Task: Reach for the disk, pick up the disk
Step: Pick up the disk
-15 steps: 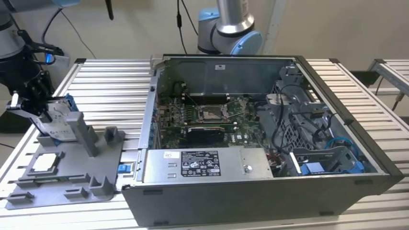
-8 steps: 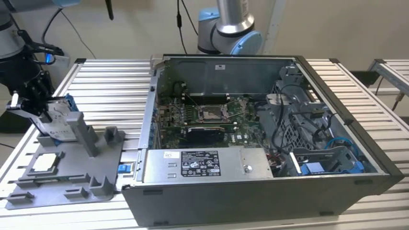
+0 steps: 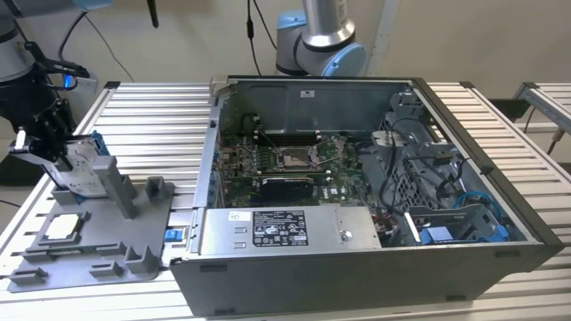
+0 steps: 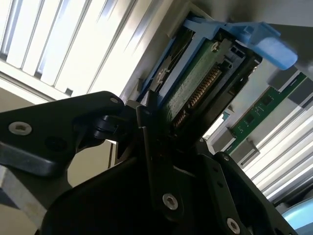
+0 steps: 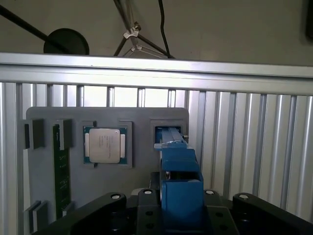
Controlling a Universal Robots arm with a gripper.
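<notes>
The disk (image 3: 83,159) stands on edge in a slot of the grey fixture plate (image 3: 107,234) at the exterior view's left, silver with a blue bracket. My gripper (image 3: 64,159) reaches in around it from that same side. In the second wrist view the disk's green circuit board (image 4: 195,83) and blue bracket sit between the dark fingers (image 4: 146,132), which press on its sides. In the first wrist view the blue bracket (image 5: 179,181) runs from the slot up into my gripper (image 5: 181,198). The gripper looks shut on the disk, whose lower end sits at the slot.
The grey fixture plate (image 5: 137,117) also holds a square silver chip (image 5: 103,145) and a green memory stick (image 5: 61,171). An open computer case (image 3: 357,200) with a grey power-supply box (image 3: 285,231) stands at the exterior view's right. Another arm's base (image 3: 321,40) rises behind it.
</notes>
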